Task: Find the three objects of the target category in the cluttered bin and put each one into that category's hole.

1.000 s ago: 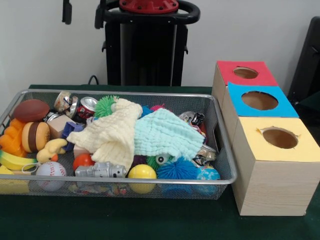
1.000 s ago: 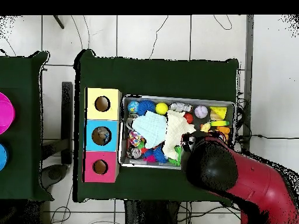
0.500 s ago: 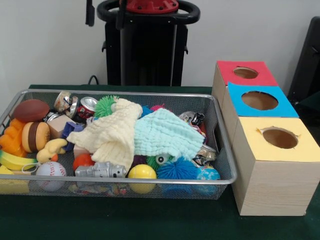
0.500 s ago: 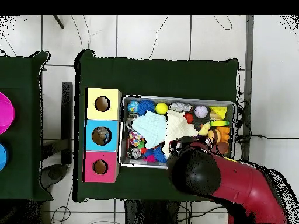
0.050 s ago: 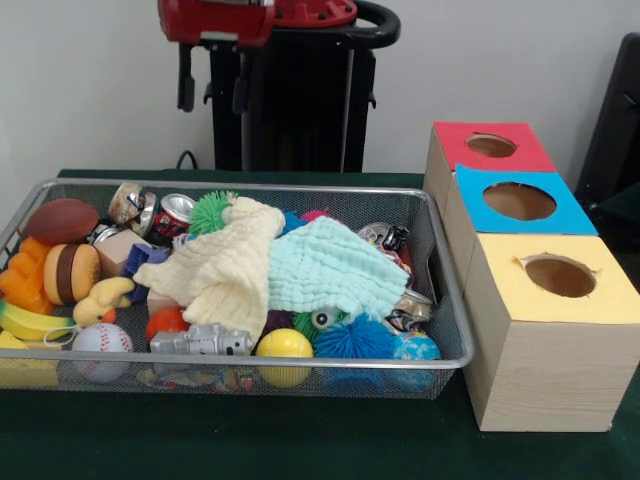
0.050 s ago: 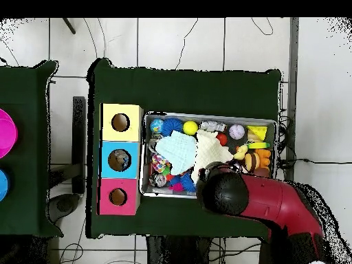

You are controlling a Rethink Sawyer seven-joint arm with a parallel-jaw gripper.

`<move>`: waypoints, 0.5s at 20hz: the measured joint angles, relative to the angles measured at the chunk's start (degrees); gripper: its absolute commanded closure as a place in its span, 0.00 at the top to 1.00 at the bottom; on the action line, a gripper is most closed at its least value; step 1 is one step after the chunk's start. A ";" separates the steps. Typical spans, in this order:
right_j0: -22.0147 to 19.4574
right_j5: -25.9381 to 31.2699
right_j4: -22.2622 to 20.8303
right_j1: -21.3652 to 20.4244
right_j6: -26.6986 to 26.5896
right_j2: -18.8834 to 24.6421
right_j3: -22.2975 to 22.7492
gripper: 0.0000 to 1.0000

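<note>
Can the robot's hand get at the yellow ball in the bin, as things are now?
Probably yes. The yellow ball lies uncovered at the front wall of the wire bin, clear of both cloths. The hand hangs above the bin's far side.

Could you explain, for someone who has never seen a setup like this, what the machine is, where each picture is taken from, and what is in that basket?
The machine is a red and black robot arm on a pedestal beside a green-covered table. One picture looks across the table towards the robot; the other looks straight down from above, turned half round. At the arm's end is its claw, two dark fingers hanging above the far left part of the wire bin. The fingers stand apart and hold nothing.

The bin is full of toys: a yellow cloth and a pale green cloth draped over the pile, a yellow ball, a baseball, a toy hamburger, a banana and a crushed can.

Beside the bin stand three wooden boxes, topped red, blue and yellow, each with a round hole.
</note>
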 measured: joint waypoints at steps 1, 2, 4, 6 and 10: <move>-0.22 -0.01 -0.38 0.53 0.00 0.01 0.00 1.00; -0.67 -0.02 -1.03 1.33 0.00 0.03 0.00 1.00; -1.38 -0.03 -1.82 2.28 -0.01 0.02 -0.02 1.00; -2.81 -0.04 -3.08 3.71 0.00 0.02 -0.02 1.00; -4.70 -0.04 -4.08 5.13 -0.01 0.02 -0.04 1.00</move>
